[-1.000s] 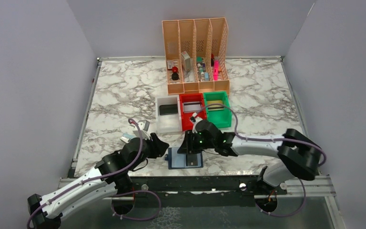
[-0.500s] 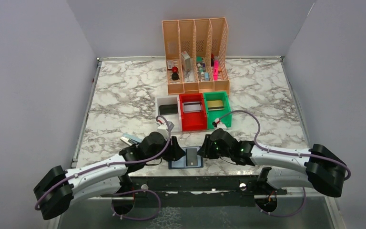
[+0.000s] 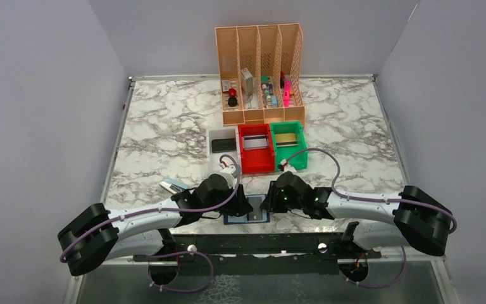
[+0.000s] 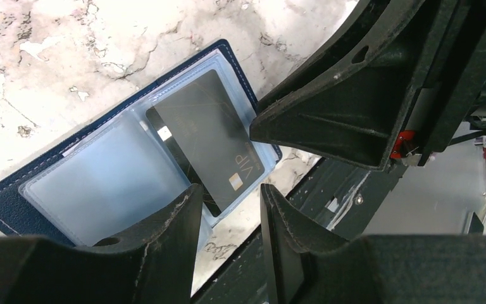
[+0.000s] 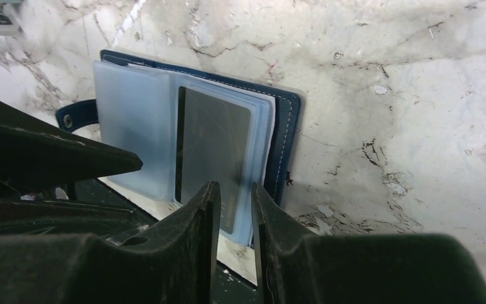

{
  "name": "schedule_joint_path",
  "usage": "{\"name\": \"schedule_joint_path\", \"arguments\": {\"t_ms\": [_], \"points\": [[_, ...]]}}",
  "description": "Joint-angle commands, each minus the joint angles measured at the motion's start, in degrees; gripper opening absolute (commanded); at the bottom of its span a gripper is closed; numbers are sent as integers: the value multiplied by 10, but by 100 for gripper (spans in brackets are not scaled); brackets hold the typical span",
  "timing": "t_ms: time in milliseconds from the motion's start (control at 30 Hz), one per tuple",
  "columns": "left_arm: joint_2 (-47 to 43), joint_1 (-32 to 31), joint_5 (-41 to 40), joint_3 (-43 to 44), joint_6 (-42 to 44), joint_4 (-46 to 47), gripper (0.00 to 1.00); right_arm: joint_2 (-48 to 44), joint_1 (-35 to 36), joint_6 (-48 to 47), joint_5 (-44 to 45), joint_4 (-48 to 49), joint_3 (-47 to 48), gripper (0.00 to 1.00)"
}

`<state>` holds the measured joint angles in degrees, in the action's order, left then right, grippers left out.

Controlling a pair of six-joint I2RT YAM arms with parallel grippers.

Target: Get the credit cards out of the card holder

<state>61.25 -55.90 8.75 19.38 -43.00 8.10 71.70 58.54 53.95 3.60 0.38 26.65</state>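
The navy card holder lies open at the table's near edge, see-through pockets up. A black credit card marked VIP sits in its right pocket, seen too in the right wrist view as the black card inside the card holder. My left gripper hangs low over the holder's left side, and this left gripper is open with nothing between its fingers. From the other side my right gripper reaches in. The right gripper shows a narrow gap above the card's near end.
Behind the holder stand a white bin with a black card, a red bin with a silver card and a green bin with a gold card. An orange file rack is further back. A small blue-white item lies left.
Both arms have closed in on the card holder from either side and dropped low over it. The right gripper's jaws have narrowed; the left jaws have barely changed.
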Motion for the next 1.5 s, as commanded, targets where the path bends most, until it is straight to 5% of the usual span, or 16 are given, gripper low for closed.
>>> {"name": "schedule_joint_path", "arguments": {"t_ms": [0, 633, 1133, 1467], "points": [[25, -3, 5, 3, 1, 29, 42, 27, 3, -9, -15, 23, 10, 29], [27, -3, -79, -50, -18, -1, 39, 64, 3, 1, -5, 1, 14, 16], [-23, -3, -99, -117, -55, 55, 32, 1, 3, -41, -26, 6, 34, 20], [-44, -3, -95, -113, -45, 39, 32, 76, 3, -21, -36, 22, 26, 22]]}}
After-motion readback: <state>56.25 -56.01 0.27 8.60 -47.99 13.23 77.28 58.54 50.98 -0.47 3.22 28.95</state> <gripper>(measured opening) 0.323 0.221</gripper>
